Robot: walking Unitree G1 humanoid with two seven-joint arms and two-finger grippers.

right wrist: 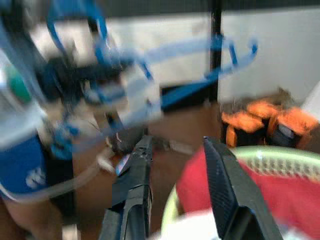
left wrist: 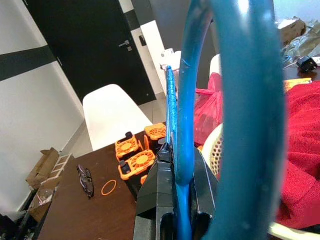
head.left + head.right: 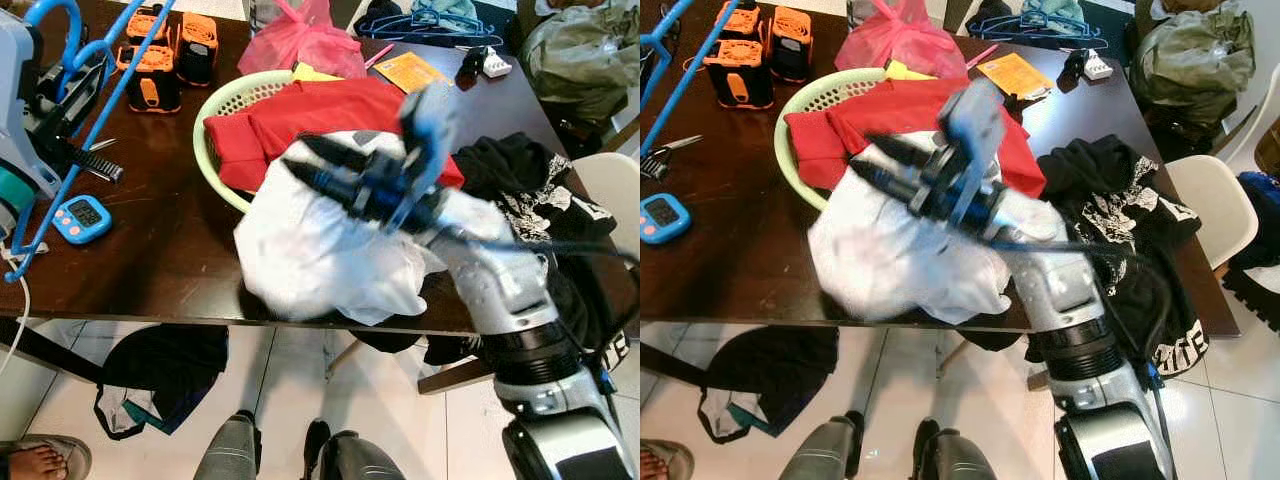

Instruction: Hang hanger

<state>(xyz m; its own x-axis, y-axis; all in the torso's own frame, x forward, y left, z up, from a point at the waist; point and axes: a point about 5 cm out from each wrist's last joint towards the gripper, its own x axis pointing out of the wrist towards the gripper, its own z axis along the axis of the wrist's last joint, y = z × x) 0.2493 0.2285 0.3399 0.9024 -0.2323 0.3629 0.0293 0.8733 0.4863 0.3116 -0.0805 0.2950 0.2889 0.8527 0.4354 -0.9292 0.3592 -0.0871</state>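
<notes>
Under the right gripper [image 3: 300, 160], whose fingers stand apart on nothing, a green basket [image 3: 225, 105] holds a red garment [image 3: 320, 110], with a white garment [image 3: 320, 250] spilling from it over the table [image 3: 160, 220]. Beyond that gripper's fingertips the left gripper [image 2: 175, 200] is clamped on the blue hanger [image 2: 245, 100]; orange boxes [image 3: 165, 60] and a timer [image 3: 82, 217] lie near it.
</notes>
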